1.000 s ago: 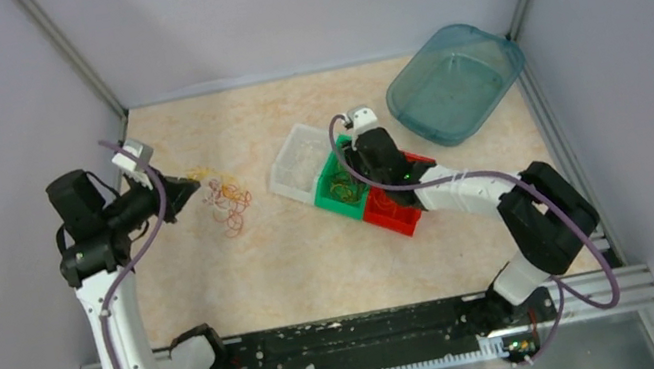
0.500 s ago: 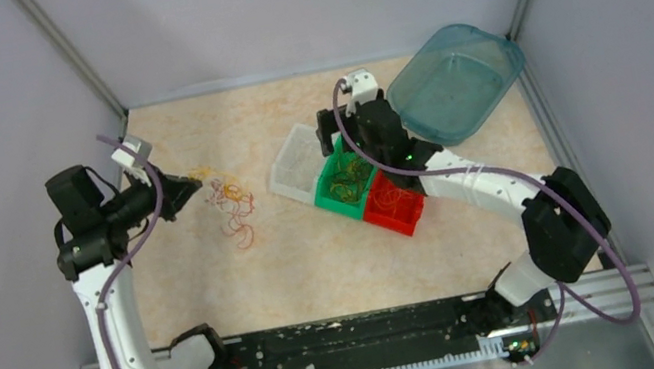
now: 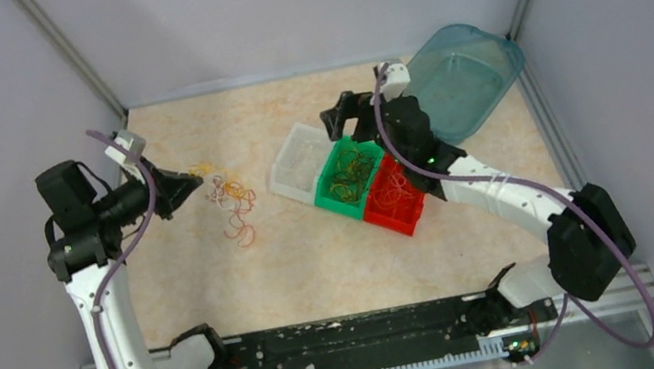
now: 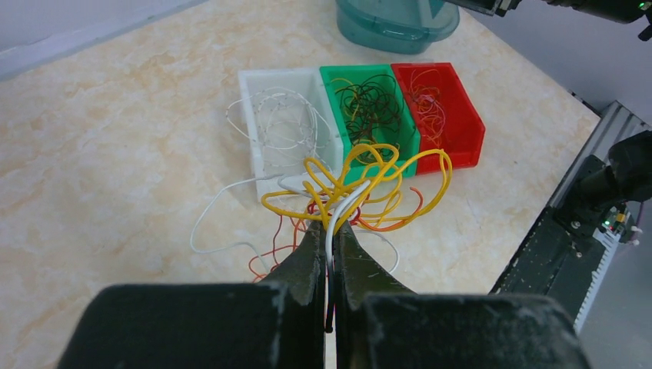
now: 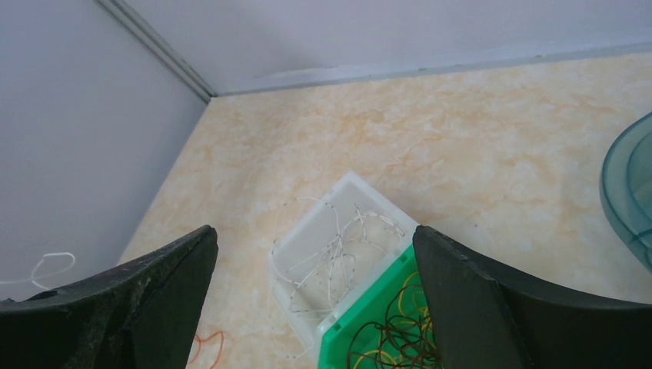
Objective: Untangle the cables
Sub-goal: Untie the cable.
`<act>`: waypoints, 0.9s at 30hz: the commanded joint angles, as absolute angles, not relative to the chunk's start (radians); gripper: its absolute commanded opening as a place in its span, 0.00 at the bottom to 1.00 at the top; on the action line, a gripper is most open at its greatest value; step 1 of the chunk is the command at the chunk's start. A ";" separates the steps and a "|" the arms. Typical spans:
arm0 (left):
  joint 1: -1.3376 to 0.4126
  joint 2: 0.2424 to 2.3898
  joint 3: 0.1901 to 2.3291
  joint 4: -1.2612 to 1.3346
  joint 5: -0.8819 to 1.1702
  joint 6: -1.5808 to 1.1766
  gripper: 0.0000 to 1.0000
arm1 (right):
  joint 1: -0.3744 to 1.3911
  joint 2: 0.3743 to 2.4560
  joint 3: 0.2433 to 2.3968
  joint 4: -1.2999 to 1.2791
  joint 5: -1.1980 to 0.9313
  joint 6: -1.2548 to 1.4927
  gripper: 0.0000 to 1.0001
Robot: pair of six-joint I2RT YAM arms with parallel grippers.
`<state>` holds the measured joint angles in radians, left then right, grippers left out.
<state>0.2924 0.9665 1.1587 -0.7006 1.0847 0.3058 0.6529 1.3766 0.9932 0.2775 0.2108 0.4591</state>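
The cables (image 3: 233, 207) are a loose tangle of orange, red and yellow loops hanging over the table's left side. My left gripper (image 3: 194, 178) holds the tangle's left end, lifted high. In the left wrist view, this gripper (image 4: 332, 231) is shut on a white strand and yellow loops (image 4: 361, 181), with red and orange loops trailing below. My right gripper (image 3: 344, 117) hangs open above the back of the bins. Between its spread fingers (image 5: 165, 269) show the white bin (image 5: 307, 231) and green bin (image 5: 350, 338); it holds nothing.
Three small bins stand in a row mid-table: white (image 3: 299, 133) with white strands, green (image 3: 337, 204) with dark and yellow loops, red (image 3: 399, 223) with orange ones. A teal tub (image 3: 462, 79) sits at the back right. Grey walls close in left, right and behind.
My right gripper rose from the green bin, swung back, and opened wide. The left gripper stayed almost still with the cables.
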 commanded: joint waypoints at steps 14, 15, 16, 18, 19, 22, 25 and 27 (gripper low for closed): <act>0.291 0.952 1.212 -0.755 1.239 0.282 0.00 | 0.634 1.298 1.036 0.285 -0.110 0.384 0.99; 0.291 0.953 1.212 -0.756 1.241 0.280 0.00 | 0.637 1.298 1.043 0.284 -0.120 0.379 0.99; 0.291 0.953 1.215 -0.756 1.244 0.279 0.00 | 0.640 1.300 1.048 0.283 -0.128 0.374 0.99; 0.291 0.954 1.220 -0.756 1.248 0.276 0.00 | 0.649 1.302 1.059 0.280 -0.135 0.366 0.99; 0.291 0.954 1.223 -0.756 1.246 0.276 0.00 | 0.651 1.304 1.062 0.278 -0.136 0.365 0.99; 0.291 0.951 1.224 -0.760 1.243 0.278 0.00 | 0.656 1.302 1.065 0.277 -0.146 0.371 0.99; 0.291 0.947 1.223 -0.766 1.242 0.282 0.00 | 0.664 1.297 1.063 0.281 -0.160 0.367 0.99; 0.291 0.943 1.225 -0.768 1.244 0.281 0.00 | 0.674 1.292 1.062 0.281 -0.162 0.356 0.99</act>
